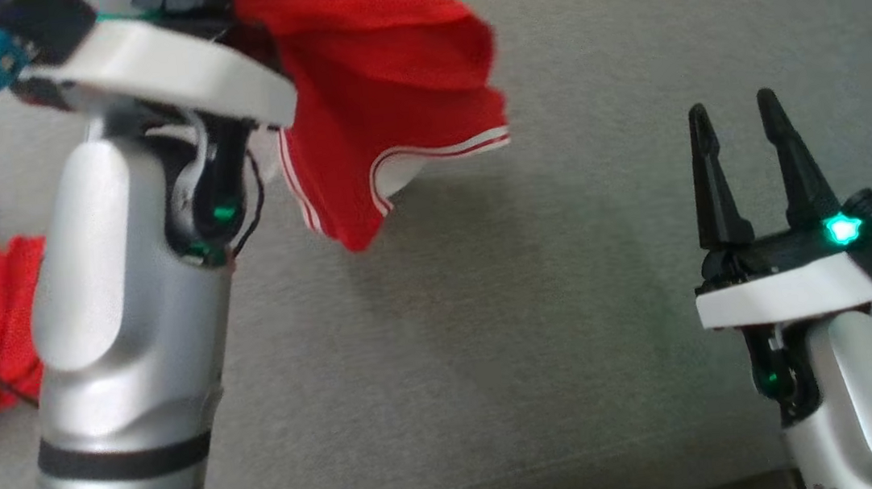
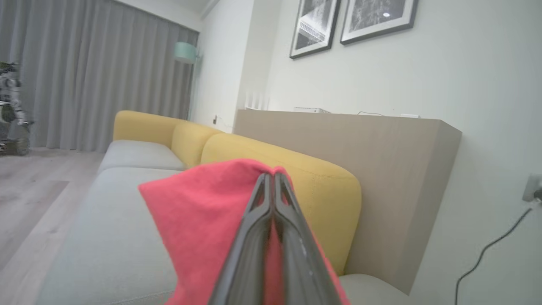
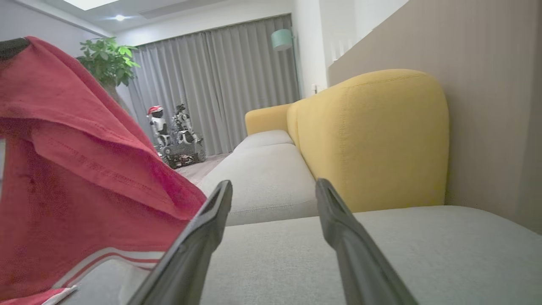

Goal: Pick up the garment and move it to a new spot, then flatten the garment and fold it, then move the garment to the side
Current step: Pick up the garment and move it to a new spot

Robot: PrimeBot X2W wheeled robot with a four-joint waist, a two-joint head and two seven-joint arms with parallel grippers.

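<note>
- Your left gripper [image 2: 272,176] has its fingers pressed together on a fold of the red garment [image 1: 386,79]. The cloth hangs down from that pinch, lifted over the grey cushion [image 1: 572,303].
- Your right gripper [image 1: 734,116] stands spread and empty, low over the cushion.
- The striped hem [image 1: 434,151] dangles to that gripper's left and ahead of its fingertips, apart from them.
- By my judgement the right hand is the nearer one to catch that free edge when you spread the garment.
</note>
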